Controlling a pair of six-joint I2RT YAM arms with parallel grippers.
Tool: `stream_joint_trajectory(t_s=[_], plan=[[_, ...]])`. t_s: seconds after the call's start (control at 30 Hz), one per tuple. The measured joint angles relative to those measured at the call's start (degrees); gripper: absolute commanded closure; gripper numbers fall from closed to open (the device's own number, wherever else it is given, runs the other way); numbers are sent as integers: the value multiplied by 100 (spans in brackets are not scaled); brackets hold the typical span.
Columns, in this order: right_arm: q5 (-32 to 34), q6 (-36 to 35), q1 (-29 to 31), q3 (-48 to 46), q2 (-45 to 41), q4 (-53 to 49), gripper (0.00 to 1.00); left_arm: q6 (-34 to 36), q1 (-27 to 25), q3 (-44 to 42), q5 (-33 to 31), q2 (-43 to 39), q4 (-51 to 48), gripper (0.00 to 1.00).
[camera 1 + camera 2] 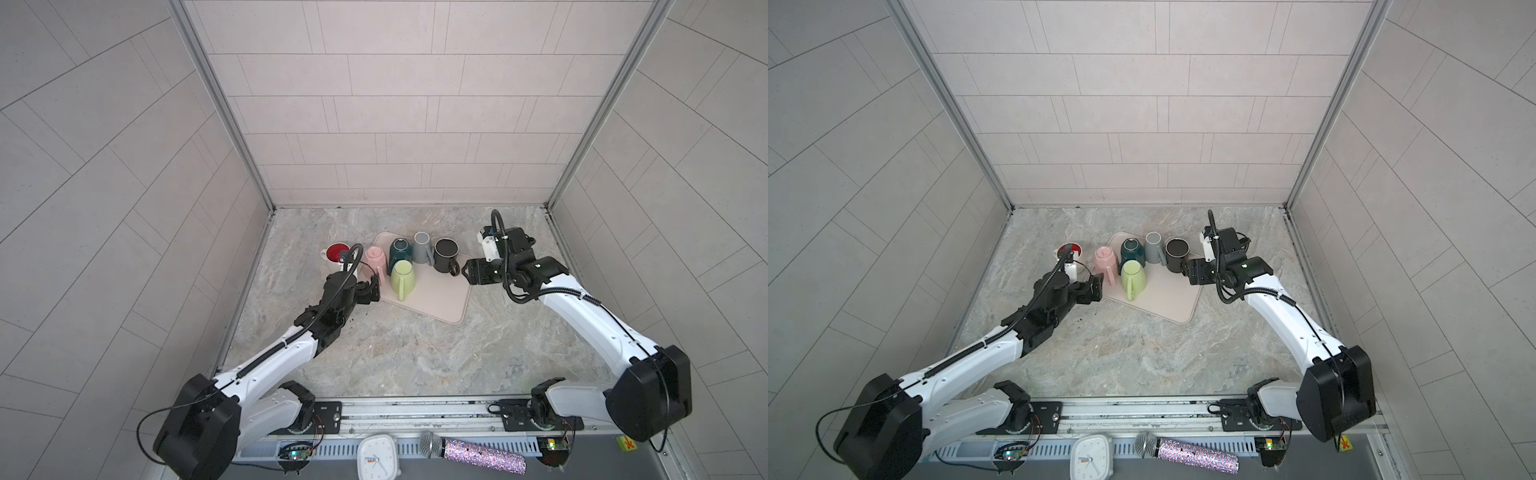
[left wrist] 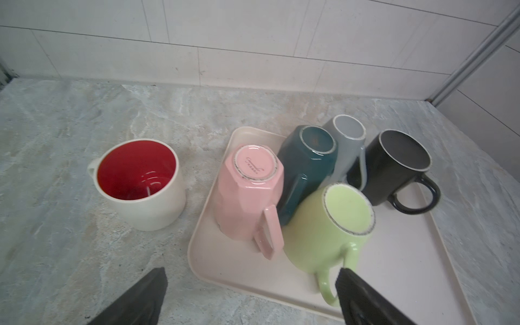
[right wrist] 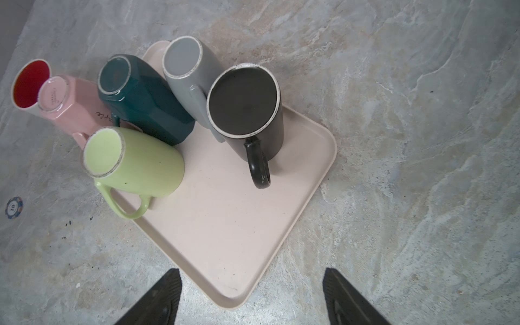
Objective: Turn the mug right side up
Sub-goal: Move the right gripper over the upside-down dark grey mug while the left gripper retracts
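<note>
Between the left fingers (image 2: 140,298), which stand spread wide and grip nothing, lies the near edge of a pale pink tray (image 2: 225,267). Just past them the pink mug (image 2: 247,197) stands upside down on the tray's left side, base up, its handle turned toward those fingers. One fingertip overlaps the handle of the light green mug (image 2: 332,233) in the left wrist view, and whether it touches cannot be told. That green mug is also inverted, close beside the pink one. Behind the pair stand the teal mug (image 2: 306,168) and the grey mug (image 2: 347,138), both bottoms up, bunched together with hardly a gap.

Between the right fingers (image 3: 157,298), likewise parted and empty, sit the tray's nearest corner and bare tabletop (image 3: 408,168). Farther out along that line is the black mug (image 3: 247,112), on the tray's right side beside the grey one, handle pointing back toward the right fingers. Its top is a flat base with a pale ring, so it is upside down too.

Off the tray, on the tabletop just left of the pink mug, a cream mug (image 2: 140,183) with a red inside stands mouth up. A blue chip (image 3: 14,207) lies on the tabletop near the green mug's side of the tray. At the front rail in both top views lie a white clock (image 1: 376,455) and a glittery microphone (image 1: 473,453).
</note>
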Motion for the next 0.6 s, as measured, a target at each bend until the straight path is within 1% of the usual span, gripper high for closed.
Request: stream_joint_trajectory(t_s=[0.07,0.2,0.3,0.43,0.6], plan=[[79,22,7,192,310,-46,25,33,-127,-140,111,-101,157,0],[330,94,39,352,623,-55,27,59,-223,-356,216,-216,391,0],[555,179,66,402,713,-26,29,142,-321,-393,120,-214,509,0],[638,304,79,431,767,59,32,236,-479,-439,0,-264,616,0],[702,345,212,833,1154,63,36,264,-538,-472,-11,-302,713,0]])
